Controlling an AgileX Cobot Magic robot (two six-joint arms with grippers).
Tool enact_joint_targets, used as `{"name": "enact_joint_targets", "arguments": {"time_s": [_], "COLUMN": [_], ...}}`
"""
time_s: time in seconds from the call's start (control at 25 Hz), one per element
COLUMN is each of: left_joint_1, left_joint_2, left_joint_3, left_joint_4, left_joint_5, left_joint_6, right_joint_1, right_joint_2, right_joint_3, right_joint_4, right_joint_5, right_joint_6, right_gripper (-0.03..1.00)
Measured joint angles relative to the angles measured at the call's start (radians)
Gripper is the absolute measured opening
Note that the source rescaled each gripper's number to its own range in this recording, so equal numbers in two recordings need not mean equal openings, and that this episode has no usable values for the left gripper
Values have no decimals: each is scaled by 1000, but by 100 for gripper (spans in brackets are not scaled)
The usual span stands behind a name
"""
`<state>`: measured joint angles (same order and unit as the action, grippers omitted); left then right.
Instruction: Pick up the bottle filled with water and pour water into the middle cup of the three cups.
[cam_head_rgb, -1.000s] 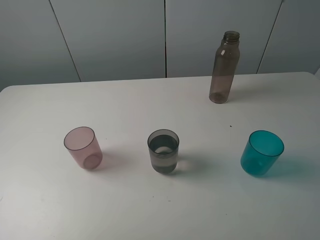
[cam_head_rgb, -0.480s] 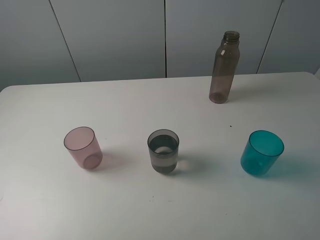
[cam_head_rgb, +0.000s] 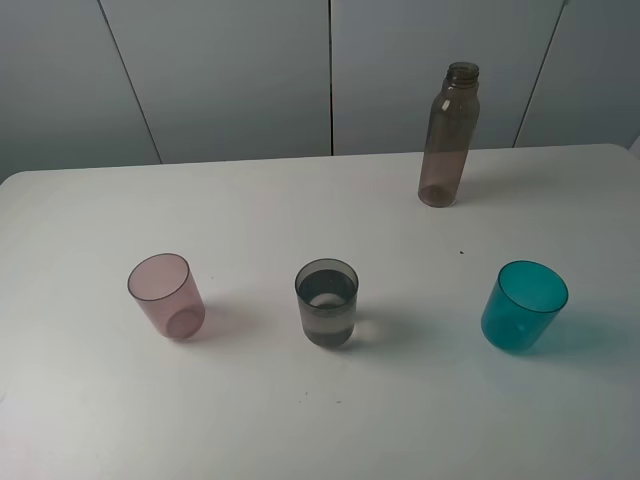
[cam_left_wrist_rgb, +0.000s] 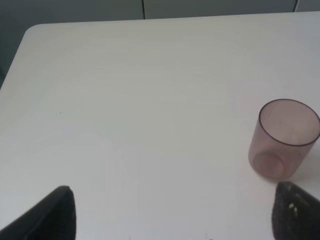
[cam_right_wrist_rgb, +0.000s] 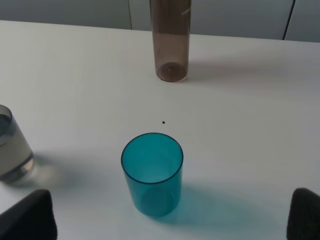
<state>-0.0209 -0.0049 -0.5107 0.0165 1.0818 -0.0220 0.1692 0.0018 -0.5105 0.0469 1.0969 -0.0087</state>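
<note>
Bottle (cam_head_rgb: 448, 135): upright near table (cam_head_rgb: 300, 420) far edge. Middle cup (cam_head_rgb: 326, 303): holds water, mid-table. Left gripper (cam_left_wrist_rgb: 170, 212), right gripper (cam_right_wrist_rgb: 170, 215): jaws wide, empty.

The teal cup (cam_right_wrist_rgb: 152, 172) stands upright between the wide-apart end effector (cam_right_wrist_rgb: 170, 220) fingertips, the bottle (cam_right_wrist_rgb: 170, 40) beyond it.

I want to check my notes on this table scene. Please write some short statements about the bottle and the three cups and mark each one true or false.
1. The bottle stands upright behind the row of cups. True.
2. The grey middle cup lies on its side. False: it stands upright, with what looks like water in it.
3. The teal cup is at the right end of the row in the high view. True.
4. The bottle has a cap on. False: its neck is open.
5. The left gripper holds the pink cup. False: its jaws are open and the cup stands apart from them.
</note>
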Motion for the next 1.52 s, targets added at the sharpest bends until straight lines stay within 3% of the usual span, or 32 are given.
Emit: {"name": "enact_joint_targets", "arguments": {"time_s": [0.16, 0.48, 1.52], "left_joint_1": [0, 0, 0], "left_joint_2": [0, 0, 0], "left_joint_3": [0, 0, 0], "left_joint_4": [0, 0, 0], "left_joint_5": [0, 0, 0], "left_joint_6": [0, 0, 0], "right_joint_1": [-13, -138, -141], "right_joint_2": [0, -2, -2], "right_joint_3": [0, 0, 0], "right_joint_4": [-2, -2, -2], "right_joint_5": [0, 0, 0], "right_joint_6": [9, 9, 9], "right_gripper": [100, 100, 100]}}
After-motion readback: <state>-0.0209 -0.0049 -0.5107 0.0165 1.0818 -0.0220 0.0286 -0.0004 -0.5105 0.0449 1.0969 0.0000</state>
